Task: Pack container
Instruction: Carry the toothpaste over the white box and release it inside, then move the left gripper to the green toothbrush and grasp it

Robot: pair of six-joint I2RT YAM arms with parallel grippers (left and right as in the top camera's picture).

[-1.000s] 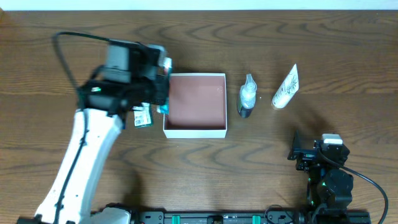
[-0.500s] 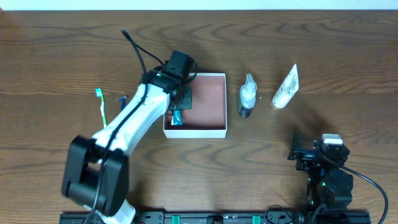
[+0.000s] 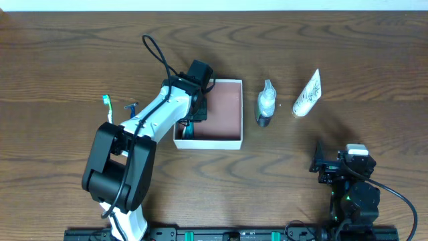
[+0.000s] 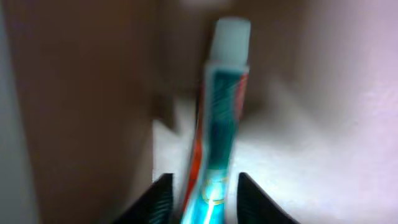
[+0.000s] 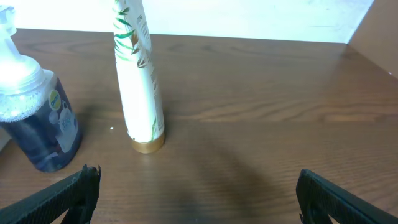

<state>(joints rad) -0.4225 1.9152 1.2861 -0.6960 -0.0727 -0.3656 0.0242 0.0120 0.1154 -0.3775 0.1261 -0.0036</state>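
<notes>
A spray bottle [image 3: 265, 102] and lotion tube [image 3: 307, 94] stand right of the container [image 3: 227, 140]. The left gripper [image 4: 202, 190], now lower inside, clamps a toothpaste tube [image 4: 219, 124]; the right gripper [image 5: 193, 186] gapes wide.

Under me: table [image 3: 60, 53], dark brown wood, strong wavy grain, fills nearly whole overhead view. Pale strip [image 3: 214, 5] runs along far edge at top, white, featureless; cannot tell whether wall or floor. From my right wrist, same wood runs to bright white backdrop [image 5: 261, 18] behind far edge. Brown panel [image 5: 379, 28] cuts in at upper right corner there. Light even, soft shadows on wood. Dark rail [image 3: 221, 234] along near edge at bottom.
</notes>
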